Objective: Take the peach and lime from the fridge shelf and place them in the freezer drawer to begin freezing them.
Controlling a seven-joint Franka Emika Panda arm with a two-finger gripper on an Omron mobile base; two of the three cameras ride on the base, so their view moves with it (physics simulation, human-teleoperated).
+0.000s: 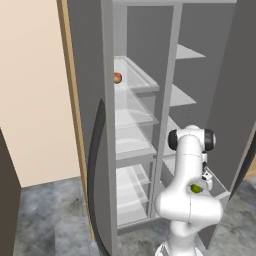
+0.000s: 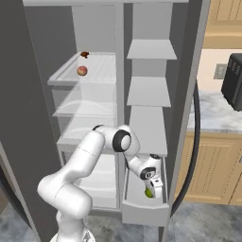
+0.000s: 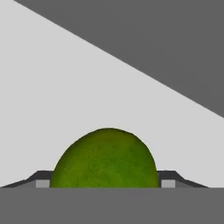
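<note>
The lime [image 3: 105, 158] is a yellow-green ball held between my fingertips [image 3: 173, 178]. My gripper [image 2: 150, 193] is shut on the lime [image 2: 149, 193] low inside the pulled-out freezer drawer [image 2: 144, 211]. From the left base view the lime [image 1: 195, 188] shows beside my forearm. The peach [image 2: 82, 71] rests on the top clear fridge shelf [image 2: 61, 75] at the left, well above my hand, and the peach [image 1: 117, 77] is partly hidden by the fridge's edge.
Clear shelves [image 2: 85, 106] stack down the left compartment; opaque grey shelves [image 2: 149, 92] fill the right one. A small dark item [image 2: 85, 54] lies at the back of the top shelf. The open fridge door [image 2: 189, 108] stands right of the drawer; a counter [image 2: 220, 113] lies beyond.
</note>
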